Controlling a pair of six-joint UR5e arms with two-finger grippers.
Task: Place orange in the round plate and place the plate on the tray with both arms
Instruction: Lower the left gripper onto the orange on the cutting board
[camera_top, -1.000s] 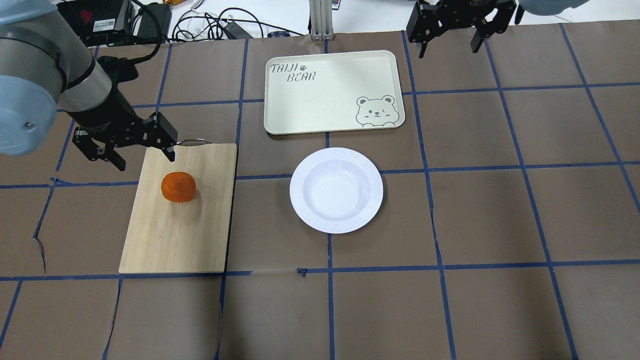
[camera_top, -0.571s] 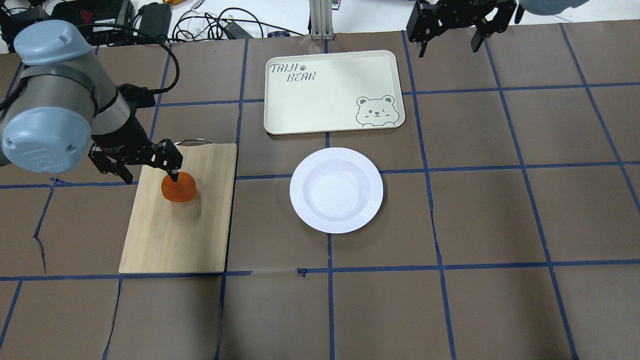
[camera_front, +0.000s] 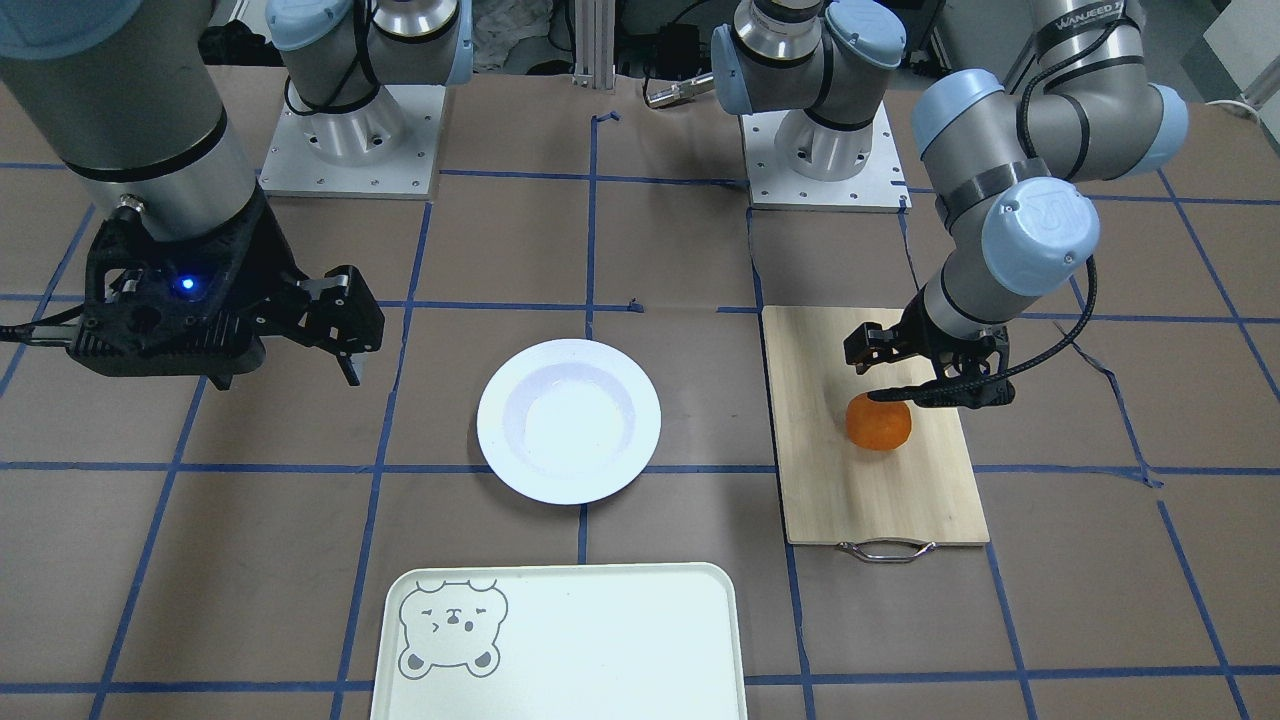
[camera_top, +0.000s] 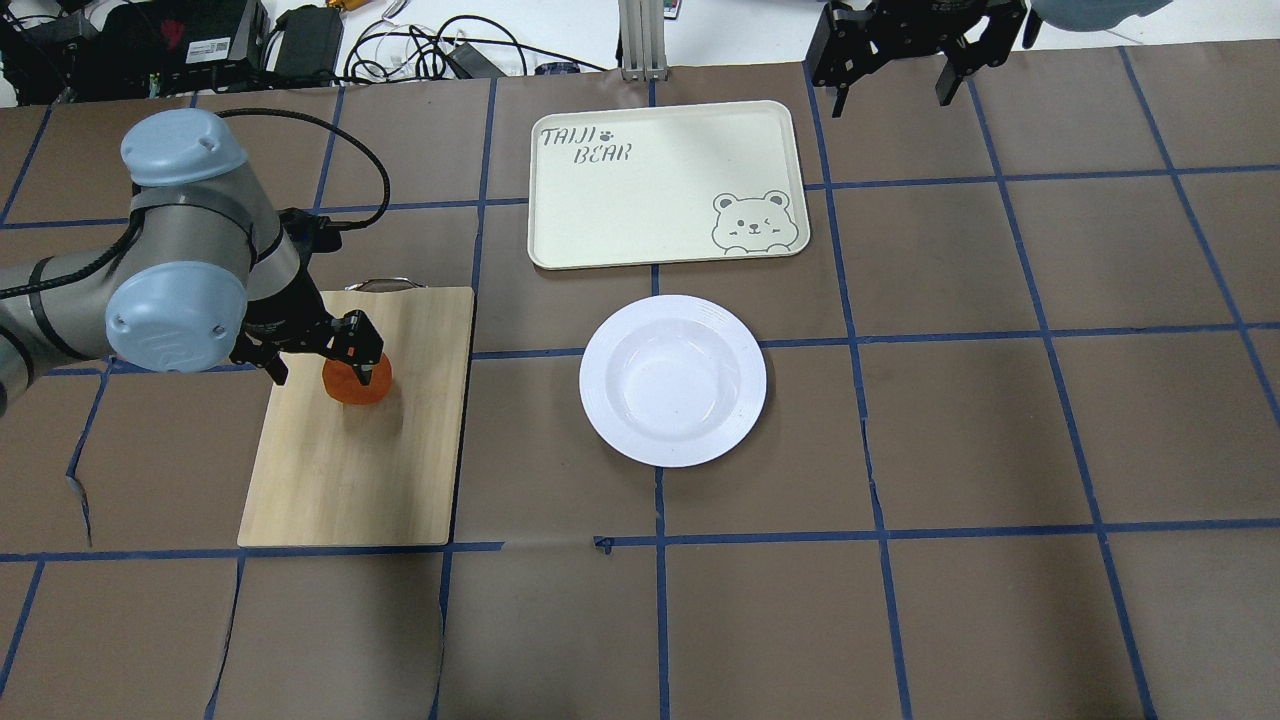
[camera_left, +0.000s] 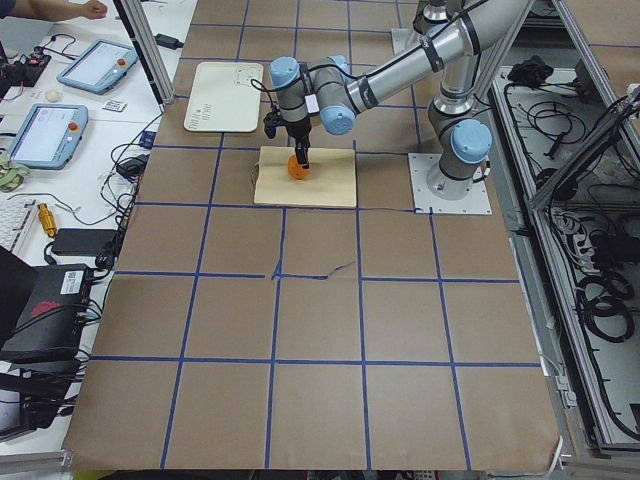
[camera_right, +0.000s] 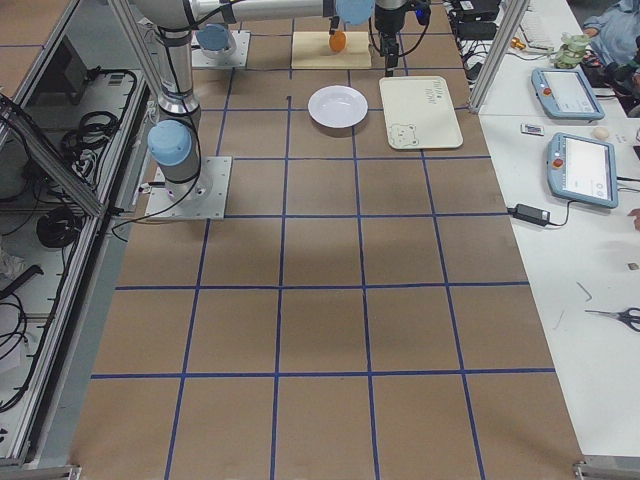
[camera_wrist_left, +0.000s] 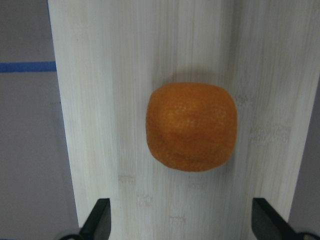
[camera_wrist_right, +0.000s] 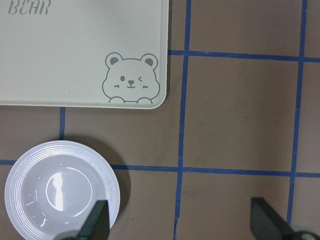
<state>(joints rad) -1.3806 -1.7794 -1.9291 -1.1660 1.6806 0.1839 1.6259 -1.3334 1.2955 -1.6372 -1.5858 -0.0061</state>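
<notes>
The large pale mint-white rectangular plastic tray (camera_top: 660, 215) is showing grey lettering, "TAIJI BEAR", in one corner. A black band (camera_front: 1085, 24) on the grey-silver left arm (camera_front: 1040, 150) is carrying white letters reading "WANJEED".

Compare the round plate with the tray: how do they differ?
The round plate is circular; the tray is rectangular with rounded corners. The round plate is plain glossy white; the tray carries a bear face and lettering. The round plate is smaller than the tray. Both lie flat and empty.

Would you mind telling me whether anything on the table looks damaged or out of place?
Only the blue tape: it is crooked left of the board. The orange, plate and tray look intact.
</notes>
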